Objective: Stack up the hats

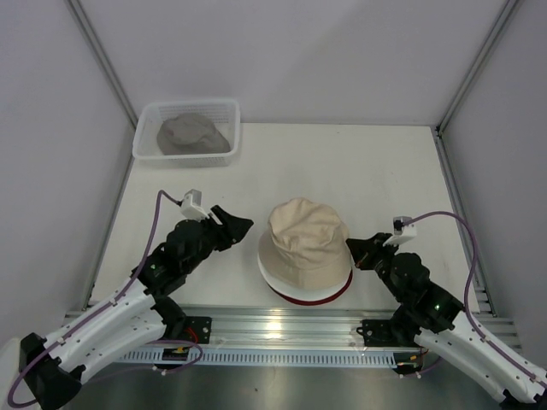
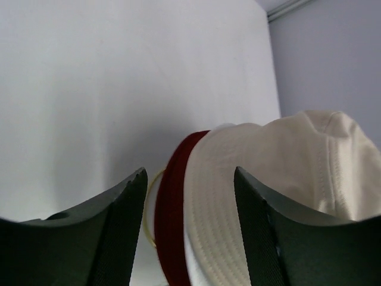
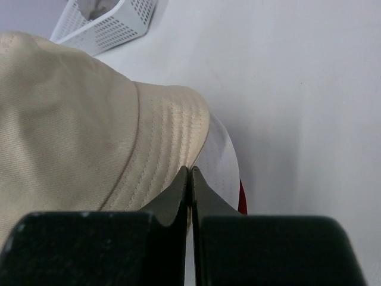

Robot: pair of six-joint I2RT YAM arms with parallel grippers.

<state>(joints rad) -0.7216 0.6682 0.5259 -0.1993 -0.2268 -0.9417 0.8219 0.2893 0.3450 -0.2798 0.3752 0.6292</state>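
Top external: 3 stacked, grey hat [image 1: 192, 134] in basket [image 1: 224, 107].
Released left gripper [image 1: 239, 225], right gripper [image 1: 355, 249] clenched on the beige hat's brim: a nudge could topple the stack [image 1: 306, 243].

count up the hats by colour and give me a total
cream-beige fabric bucket hat, top of the stack: 1
white fabric bucket hat, brim showing under it: 1
dark red fabric bucket hat, bottom of the stack: 1
grey fabric bucket hat, in the white plastic mesh basket: 1
total: 4
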